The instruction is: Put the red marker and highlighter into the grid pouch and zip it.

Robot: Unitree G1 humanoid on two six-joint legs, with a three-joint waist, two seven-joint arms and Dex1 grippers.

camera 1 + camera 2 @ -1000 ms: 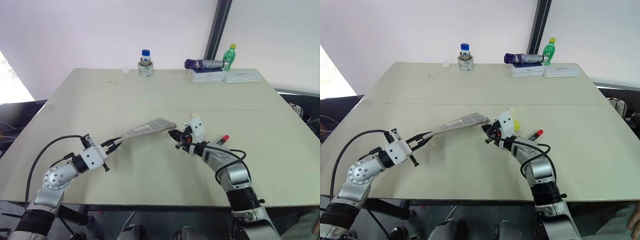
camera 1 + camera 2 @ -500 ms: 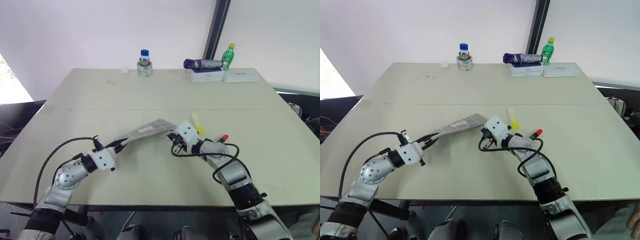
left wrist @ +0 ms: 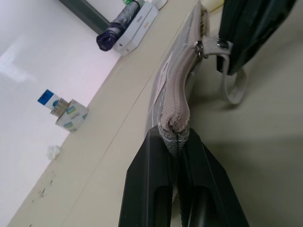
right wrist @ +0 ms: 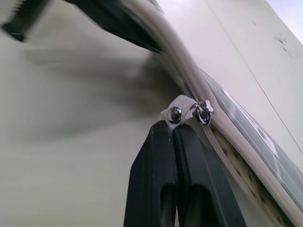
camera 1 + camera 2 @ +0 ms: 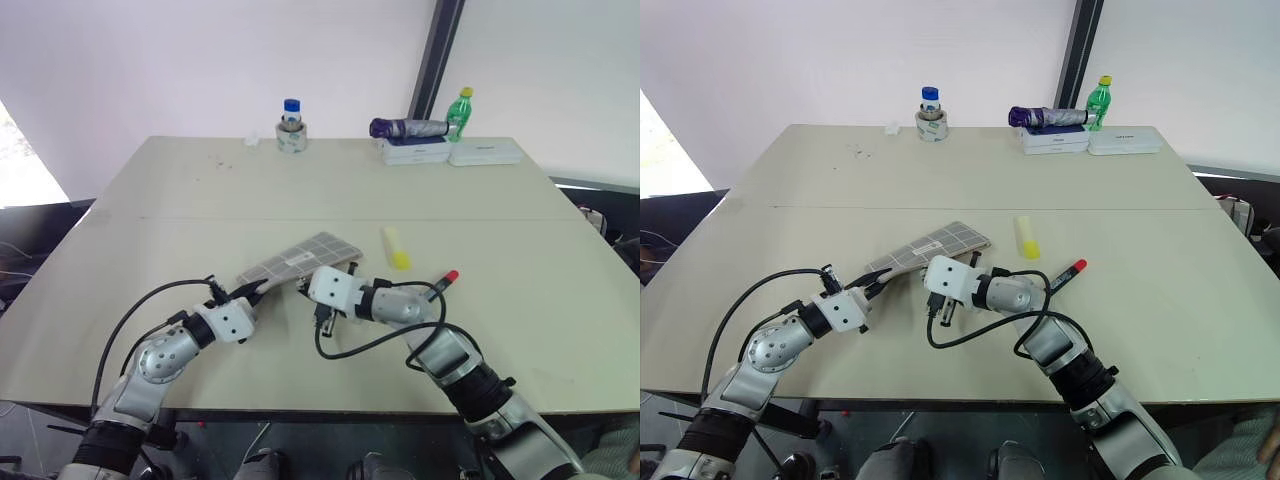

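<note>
Two grippers: both clenched — the left gripper [image 3: 176, 142] pinches the near end of the grid pouch [image 5: 300, 262], and the right gripper [image 4: 171, 124] is closed on the zipper pull [image 4: 185, 109].
Right gripper shift: a second ago it sat near the pouch's far right corner, right of centre; now it is left of centre in the head views, close to the left gripper — apparently dragging the pull along the pouch's near edge.
Left gripper shift: it has crept inward from the lower left, keeping the pouch end raised off the table [image 5: 200, 200].
Meaning for the task: the zipper seems to be opening, so loading can follow; nothing is packed yet.
Highlighter [image 5: 394, 246]: lying on the table just right of the pouch, centre of the frame; earlier the right arm partly covered it.
Red marker [image 5: 441, 280]: on the table further right, partly behind the right forearm, where it lay before.
Backdrop: bottles and boxes sit along the far edge, unchanged.
</note>
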